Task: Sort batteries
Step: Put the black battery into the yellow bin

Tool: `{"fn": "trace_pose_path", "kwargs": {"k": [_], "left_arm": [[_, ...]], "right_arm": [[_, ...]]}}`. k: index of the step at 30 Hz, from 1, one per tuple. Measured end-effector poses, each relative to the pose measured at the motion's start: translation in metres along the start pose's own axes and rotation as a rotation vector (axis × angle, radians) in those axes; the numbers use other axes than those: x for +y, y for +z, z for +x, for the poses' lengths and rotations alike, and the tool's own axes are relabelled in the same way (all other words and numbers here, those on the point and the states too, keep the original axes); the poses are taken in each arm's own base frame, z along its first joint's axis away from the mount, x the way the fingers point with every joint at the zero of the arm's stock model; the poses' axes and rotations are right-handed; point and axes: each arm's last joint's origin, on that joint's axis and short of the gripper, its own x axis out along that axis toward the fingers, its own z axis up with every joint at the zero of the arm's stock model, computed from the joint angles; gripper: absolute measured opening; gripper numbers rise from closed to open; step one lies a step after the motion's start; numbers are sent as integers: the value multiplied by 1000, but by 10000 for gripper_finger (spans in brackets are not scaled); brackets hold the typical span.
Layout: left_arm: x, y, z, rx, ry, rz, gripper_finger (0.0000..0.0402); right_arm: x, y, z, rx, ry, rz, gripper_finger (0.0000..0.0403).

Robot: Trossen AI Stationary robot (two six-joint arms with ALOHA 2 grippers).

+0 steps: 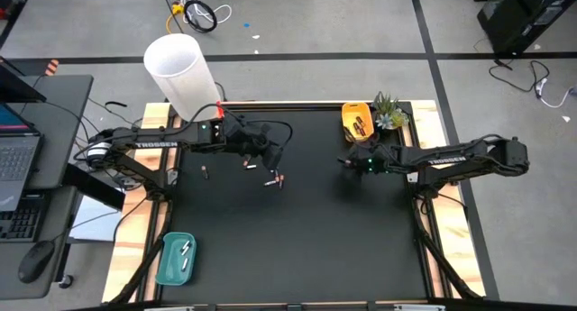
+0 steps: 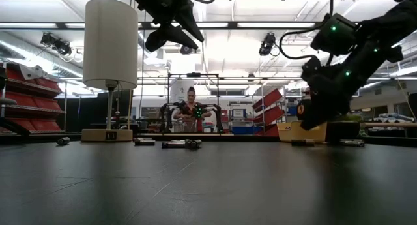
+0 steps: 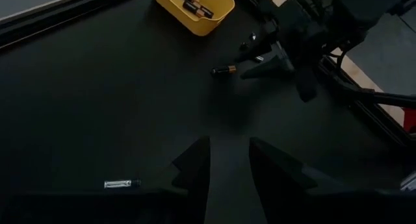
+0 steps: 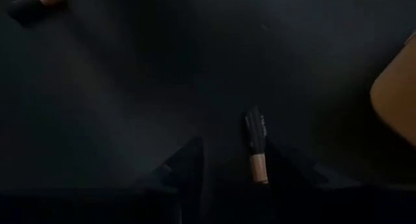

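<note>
Beside the yellow plastic tray (image 1: 356,122), right gripper (image 4: 229,160) hangs spread over a dark copper-tipped battery (image 4: 256,146); next: descend, pinch.

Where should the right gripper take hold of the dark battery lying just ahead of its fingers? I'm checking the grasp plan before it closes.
Probably mid-body, from straight above: the dark battery lies flat on the black table, so only its rounded sides are free. The open right gripper should straddle it across its length.

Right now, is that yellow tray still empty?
No. The left wrist view shows the yellow tray already holding a few dark batteries, lying inside it near the far side of the black table.
</note>
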Motion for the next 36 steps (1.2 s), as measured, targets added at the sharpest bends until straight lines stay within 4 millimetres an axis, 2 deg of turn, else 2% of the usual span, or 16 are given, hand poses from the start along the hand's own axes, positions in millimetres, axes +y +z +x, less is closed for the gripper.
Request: {"fn": "trace_pose_path", "kwargs": {"k": [8, 17, 23, 26, 30, 36], "left_arm": [[0, 0, 0, 0, 0, -19, 121], [0, 0, 0, -1, 0, -19, 121], [-1, 0, 0, 13, -18, -22, 121], [-1, 0, 0, 20, -26, -25, 121], [-1, 0, 0, 20, -27, -25, 121], [-1, 0, 0, 20, -27, -25, 121]], "right_arm": [[-3, 3, 1, -30, -54, -197, 147], [-8, 1, 28, 4, -73, -163, 146], [-9, -8, 48, 78, -67, -91, 141], [-9, -9, 50, 80, -69, -22, 115], [-8, -8, 46, 77, -54, -12, 31], [-7, -6, 44, 88, -26, 41, 26]]}}
